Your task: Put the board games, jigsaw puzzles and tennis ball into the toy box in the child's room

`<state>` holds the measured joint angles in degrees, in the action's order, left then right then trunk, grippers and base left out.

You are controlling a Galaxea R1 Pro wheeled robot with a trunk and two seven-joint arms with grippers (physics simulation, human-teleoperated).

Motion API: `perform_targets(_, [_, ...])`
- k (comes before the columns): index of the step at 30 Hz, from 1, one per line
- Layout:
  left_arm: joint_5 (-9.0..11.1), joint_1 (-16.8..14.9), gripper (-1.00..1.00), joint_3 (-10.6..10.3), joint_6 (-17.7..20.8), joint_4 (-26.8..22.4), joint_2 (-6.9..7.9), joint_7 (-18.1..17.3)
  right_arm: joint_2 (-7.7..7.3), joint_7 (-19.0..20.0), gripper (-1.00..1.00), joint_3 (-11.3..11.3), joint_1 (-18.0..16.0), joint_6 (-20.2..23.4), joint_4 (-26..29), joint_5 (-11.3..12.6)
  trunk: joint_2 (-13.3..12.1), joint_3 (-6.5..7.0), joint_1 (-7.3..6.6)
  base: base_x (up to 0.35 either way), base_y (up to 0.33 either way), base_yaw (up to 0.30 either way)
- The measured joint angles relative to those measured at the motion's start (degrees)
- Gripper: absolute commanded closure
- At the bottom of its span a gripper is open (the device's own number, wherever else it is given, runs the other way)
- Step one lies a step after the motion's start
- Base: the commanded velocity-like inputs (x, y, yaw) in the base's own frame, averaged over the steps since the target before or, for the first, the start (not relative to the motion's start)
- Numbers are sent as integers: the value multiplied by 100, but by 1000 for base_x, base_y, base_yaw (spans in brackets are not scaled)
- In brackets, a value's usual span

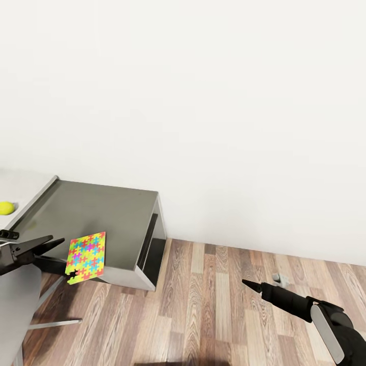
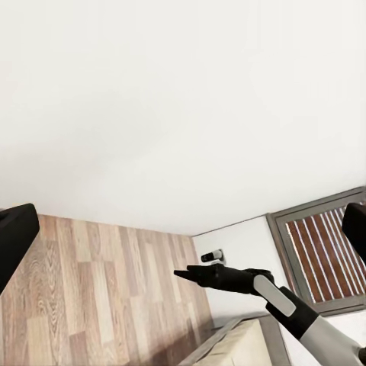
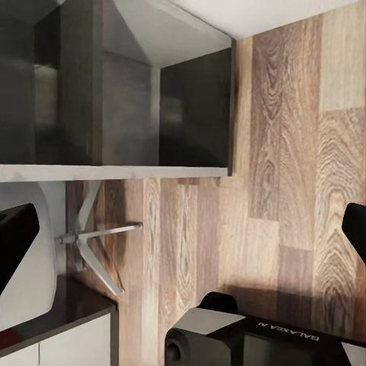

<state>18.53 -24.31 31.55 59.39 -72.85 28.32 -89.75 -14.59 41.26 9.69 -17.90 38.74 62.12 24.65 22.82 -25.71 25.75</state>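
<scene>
Left gripper (image 1: 63, 267): low at table (image 1: 91, 213) edge, open and empty near one jigsaw puzzle (image 1: 86, 256).
Right gripper (image 1: 249, 283): extended over floor, opening unclear.
Tennis ball (image 1: 6, 208): one.

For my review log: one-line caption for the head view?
Left gripper empty near a jigsaw puzzle beside the dark cabinet; tennis ball behind.

Read, upside down in the right wrist view, white lettering "GALAXEA" on the robot's dark base housing (image 3: 278, 335). Found no other legible text, number or sign.
</scene>
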Motion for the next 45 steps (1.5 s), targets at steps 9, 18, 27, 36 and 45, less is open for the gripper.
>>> perform_targets(9, [-1,-2,-100,0,0,-2,-3,1,1,8,-100,0,-1,-5,-2,6,0,17,0,0,109,-20])
perform_targets(18, [0,-2,-100,0,0,-1,-3,0,4,15,-100,6,0,-9,0,6,0,92,0,0,180,-64])
perform_targets(27, [3,0,-100,0,-50,0,-3,0,1,10,-100,2,0,-159,0,6,0,174,0,0,11,-7])
perform_targets(36, [6,0,-100,0,-58,0,-3,0,0,8,-100,1,0,-237,-2,5,0,258,0,-2,0,0])
perform_targets(45, [9,0,-100,0,-64,-15,-15,0,1,7,-100,-2,0,-244,-8,5,0,342,0,-59,0,0])
